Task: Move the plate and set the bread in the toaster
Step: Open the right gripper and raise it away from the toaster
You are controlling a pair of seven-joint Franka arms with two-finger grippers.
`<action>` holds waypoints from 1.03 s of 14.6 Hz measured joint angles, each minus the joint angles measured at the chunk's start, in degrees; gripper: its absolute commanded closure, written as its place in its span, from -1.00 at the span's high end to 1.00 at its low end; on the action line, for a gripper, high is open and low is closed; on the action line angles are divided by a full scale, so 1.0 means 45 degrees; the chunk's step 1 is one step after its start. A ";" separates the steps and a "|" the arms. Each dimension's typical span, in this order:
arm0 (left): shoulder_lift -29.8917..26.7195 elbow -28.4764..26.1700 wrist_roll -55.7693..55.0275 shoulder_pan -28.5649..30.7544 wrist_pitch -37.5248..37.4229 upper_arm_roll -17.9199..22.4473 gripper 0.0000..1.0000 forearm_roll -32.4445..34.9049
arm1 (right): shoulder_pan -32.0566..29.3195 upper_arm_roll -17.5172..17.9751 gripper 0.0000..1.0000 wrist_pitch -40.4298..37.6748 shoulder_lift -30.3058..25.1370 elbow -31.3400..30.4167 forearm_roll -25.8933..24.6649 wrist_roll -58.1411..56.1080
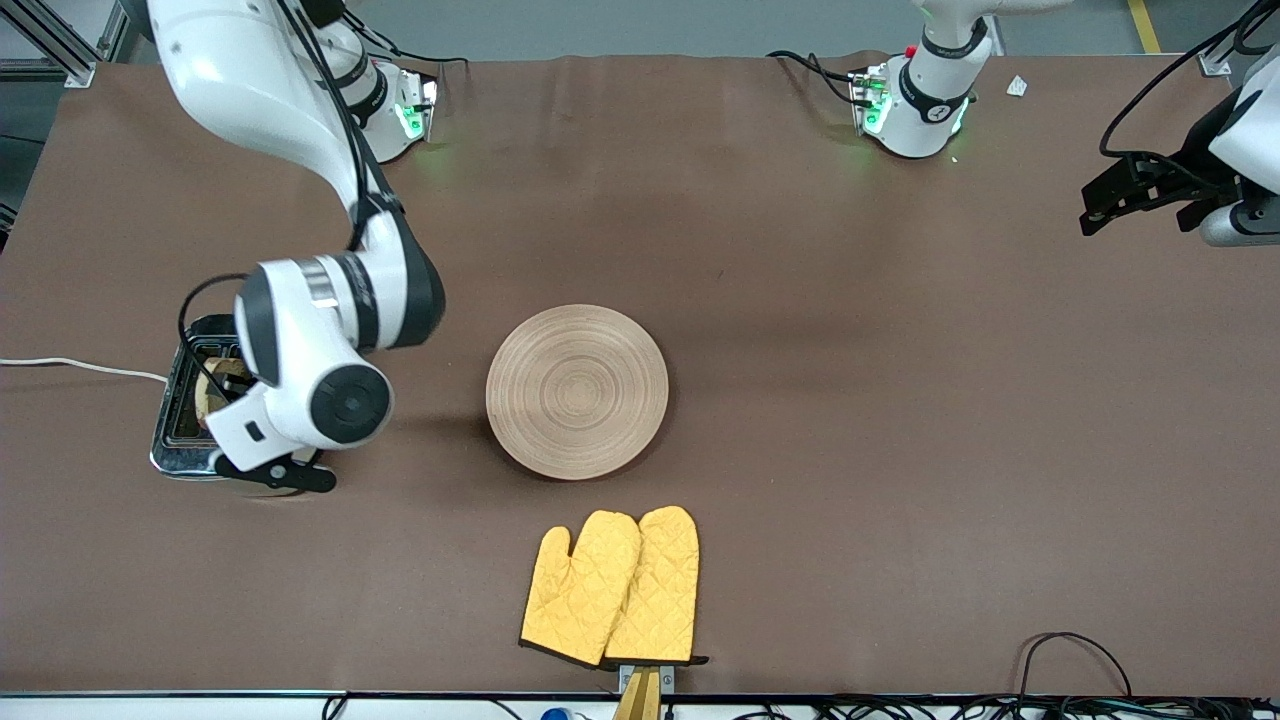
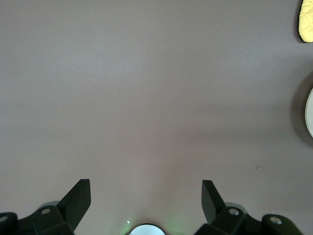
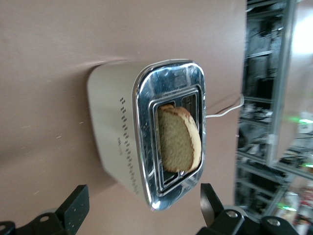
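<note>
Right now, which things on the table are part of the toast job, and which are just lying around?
Part of the job:
- plate, bare, mid-table
- bread, standing in a toaster slot
- toaster, at the right arm's end
- right gripper, open over the toaster
- left gripper, open, waiting over bare table

Just lying about:
- yellow oven mitts, nearer the front camera than the plate

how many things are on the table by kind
plate: 1
toaster: 1
bread slice, in a toaster slot: 1
yellow oven mitts: 2
total: 5
</note>
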 measured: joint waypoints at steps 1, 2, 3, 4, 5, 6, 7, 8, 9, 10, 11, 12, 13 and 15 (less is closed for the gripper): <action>0.0001 0.0002 0.0000 -0.0001 0.0000 0.0000 1.00 0.0000 | -0.0256 -0.0013 1.00 0.0012 -0.0493 0.0009 0.0680 -0.0036; 0.0003 0.0005 0.0000 -0.0003 0.0000 0.0000 1.00 0.0000 | -0.0587 -0.0023 1.00 0.0062 -0.0997 0.0019 0.1395 -0.0140; 0.0005 0.0007 0.0001 -0.0004 0.0000 0.0000 1.00 0.0000 | -0.0932 -0.0033 1.00 0.0124 -0.1492 0.0019 0.2002 -0.0324; 0.0008 0.0010 0.0001 -0.0004 0.0000 -0.0001 1.00 0.0000 | -0.1242 -0.0038 1.00 0.0130 -0.2006 0.0010 0.2427 -0.0581; 0.0012 0.0009 0.0001 -0.0003 -0.0002 -0.0001 1.00 0.0000 | -0.1463 -0.0039 1.00 0.0121 -0.2460 -0.0011 0.2684 -0.0775; 0.0017 0.0009 0.0001 -0.0003 -0.0005 -0.0001 1.00 0.0000 | -0.1594 -0.0039 1.00 0.0088 -0.2894 -0.0051 0.2851 -0.0894; 0.0023 0.0009 0.0001 -0.0003 -0.0006 -0.0001 1.00 0.0000 | -0.1674 -0.0040 1.00 0.0027 -0.3297 -0.0123 0.3041 -0.0922; 0.0028 0.0008 0.0001 -0.0001 -0.0006 -0.0001 1.00 0.0000 | -0.1734 -0.0040 1.00 -0.0097 -0.3711 -0.0269 0.3186 -0.0925; 0.0032 0.0009 0.0001 0.0003 -0.0007 0.0000 1.00 0.0000 | -0.1800 -0.0040 1.00 -0.0214 -0.4194 -0.0560 0.3257 -0.0960; 0.0034 0.0010 0.0001 0.0005 -0.0006 0.0000 1.00 0.0000 | -0.1887 -0.0043 1.00 -0.0249 -0.4756 -0.1025 0.3287 -0.1076; 0.0036 0.0010 0.0001 0.0005 -0.0007 0.0000 1.00 0.0000 | -0.2012 -0.0049 1.00 -0.0217 -0.5356 -0.1596 0.3321 -0.1290; 0.0037 0.0011 0.0001 0.0005 -0.0006 0.0000 1.00 0.0000 | -0.2203 -0.0055 1.00 -0.0110 -0.5982 -0.2197 0.3470 -0.1589; 0.0038 0.0011 0.0001 0.0005 -0.0006 0.0000 1.00 0.0000 | -0.2496 -0.0067 1.00 -0.0004 -0.6531 -0.2692 0.3793 -0.1966; 0.0039 0.0011 0.0001 0.0003 -0.0007 0.0000 1.00 0.0000 | -0.3415 -0.0095 1.00 0.0184 -0.7294 -0.3306 0.4655 -0.2962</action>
